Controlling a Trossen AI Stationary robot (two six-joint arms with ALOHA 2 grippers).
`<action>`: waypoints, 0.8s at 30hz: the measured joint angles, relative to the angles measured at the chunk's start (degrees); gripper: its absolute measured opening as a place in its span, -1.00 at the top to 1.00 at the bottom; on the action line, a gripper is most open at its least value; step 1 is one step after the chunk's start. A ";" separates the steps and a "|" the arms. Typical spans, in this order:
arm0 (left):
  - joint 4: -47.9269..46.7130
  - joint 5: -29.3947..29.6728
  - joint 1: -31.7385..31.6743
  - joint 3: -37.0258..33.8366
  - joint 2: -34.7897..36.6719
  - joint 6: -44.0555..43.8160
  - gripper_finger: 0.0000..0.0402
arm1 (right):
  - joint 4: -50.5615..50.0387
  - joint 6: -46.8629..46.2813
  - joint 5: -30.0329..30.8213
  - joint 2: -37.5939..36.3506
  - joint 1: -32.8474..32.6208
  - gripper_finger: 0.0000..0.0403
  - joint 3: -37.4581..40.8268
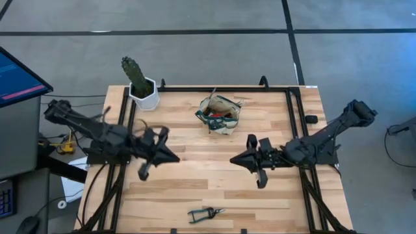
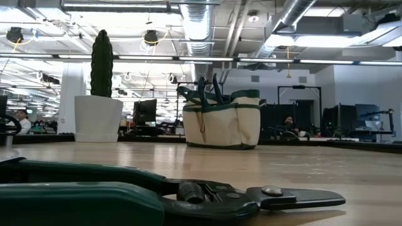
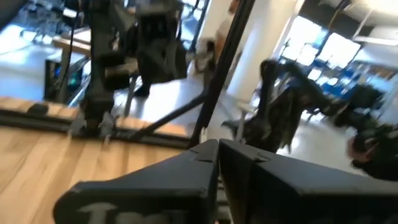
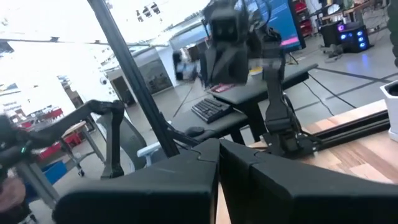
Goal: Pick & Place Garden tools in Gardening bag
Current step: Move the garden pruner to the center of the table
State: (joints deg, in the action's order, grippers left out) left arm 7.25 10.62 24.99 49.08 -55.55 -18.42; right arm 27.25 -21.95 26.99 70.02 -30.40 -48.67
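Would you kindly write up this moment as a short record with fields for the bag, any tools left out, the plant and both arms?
bag: gardening bag upright at the table's far middle, tool handles sticking out of its top
tool left out: pruning shears lying flat near the front edge
plant: cactus pot at the far left
left end effector: shut, empty, over the table's left half
right end effector: shut, empty, over the right half

On the desk there are one gardening bag, one pair of pruning shears, one potted cactus, and two robot arms, each with one end effector.
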 joint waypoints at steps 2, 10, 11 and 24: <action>0.05 4.03 2.57 -0.01 -2.21 0.13 0.99 | -0.13 0.00 0.54 0.01 -0.71 1.00 -0.01; -0.22 13.41 7.86 -0.07 -11.32 -2.17 0.99 | -0.18 -0.05 0.58 0.04 -1.50 1.00 -0.01; -0.29 13.56 8.34 -0.07 -12.14 -3.80 0.99 | -0.18 -0.01 0.58 0.04 -1.47 1.00 -0.01; -22.83 19.84 12.92 18.26 -19.35 -9.21 0.99 | -4.29 -0.05 0.12 0.04 -0.58 1.00 -0.01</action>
State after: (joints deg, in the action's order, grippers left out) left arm -15.58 30.46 37.91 67.34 -74.90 -27.63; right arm 22.96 -22.00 27.11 70.06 -30.98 -48.69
